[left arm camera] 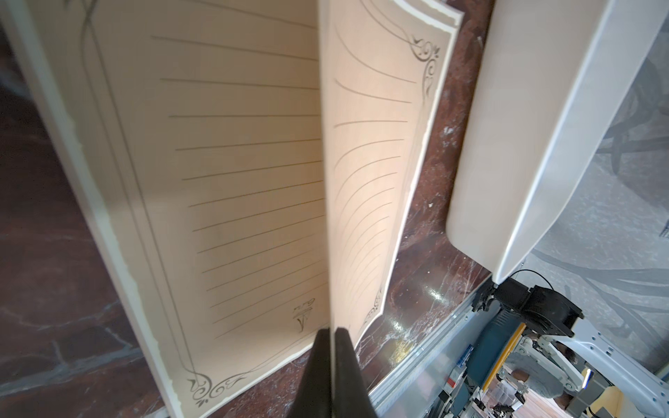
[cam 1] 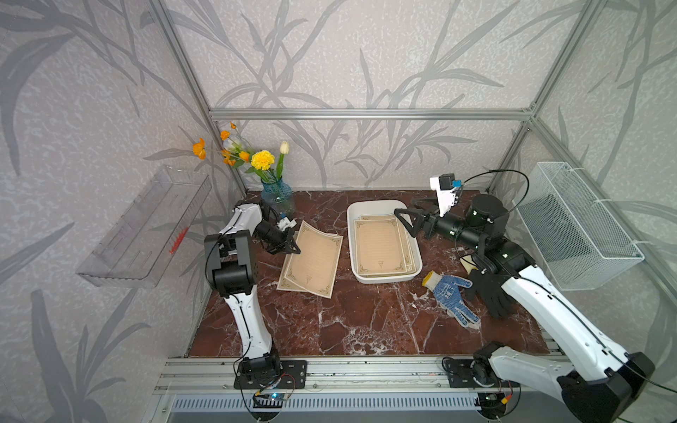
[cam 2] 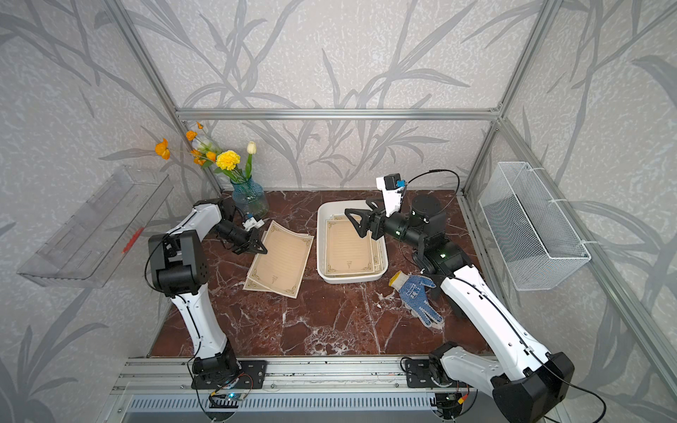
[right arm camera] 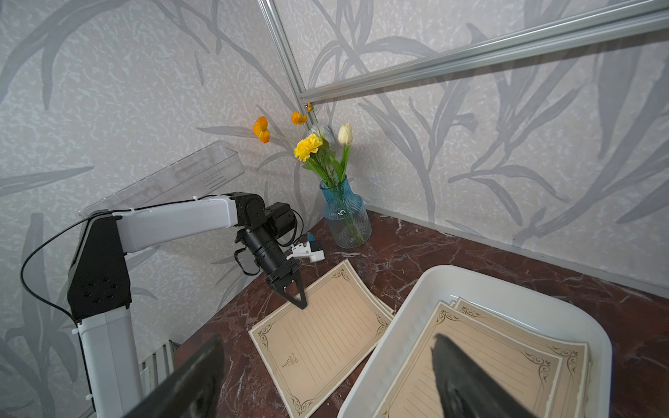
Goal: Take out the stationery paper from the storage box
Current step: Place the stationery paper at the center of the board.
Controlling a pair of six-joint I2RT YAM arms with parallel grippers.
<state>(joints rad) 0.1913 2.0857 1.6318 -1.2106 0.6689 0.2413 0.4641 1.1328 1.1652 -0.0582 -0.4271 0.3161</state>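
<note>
Two tools — left tool [cam 1: 296, 251] tight on stationery paper [cam 1: 315, 258], right tool [cam 1: 405, 224] agape

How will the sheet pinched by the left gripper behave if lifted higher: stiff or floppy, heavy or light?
Probably floppy: the stationery paper bows away from the left gripper, its ruled lines curving. Likely very light, since a thin edge pinch holds it up. It may slide easily over the sheet beneath.

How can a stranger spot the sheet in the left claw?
Find the white storage box mid-table. Beside it, toward the blue vase, lie loose sheets. The held sheet is the top one, its edge lifted in the left claw.
</note>
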